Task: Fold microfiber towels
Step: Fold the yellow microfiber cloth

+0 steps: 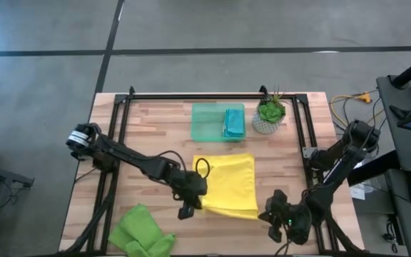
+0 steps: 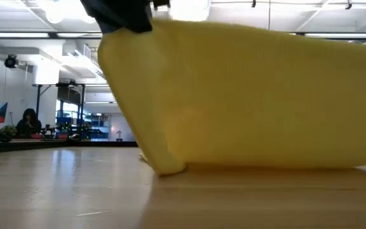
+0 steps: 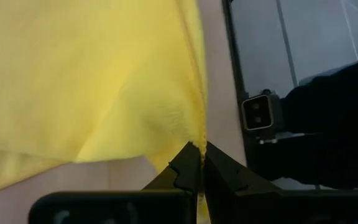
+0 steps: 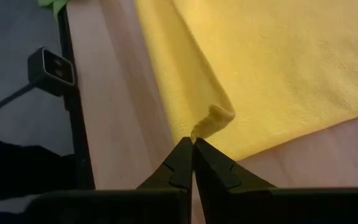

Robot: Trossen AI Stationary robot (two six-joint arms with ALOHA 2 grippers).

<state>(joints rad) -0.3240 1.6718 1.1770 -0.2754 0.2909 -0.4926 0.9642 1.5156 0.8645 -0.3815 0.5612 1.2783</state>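
Yellow towel lies spread on the wooden table, with both grippers at its near edge. Left gripper is clenched on the near-left corner of this towel, lifting the cloth off the wood. Right gripper is closed at the near-right corner; a small tuft of yellow cloth sits at its fingertips. Beyond the grippers, a teal towel rests in a green tray. Lime green towels lie bunched beside the left gripper.
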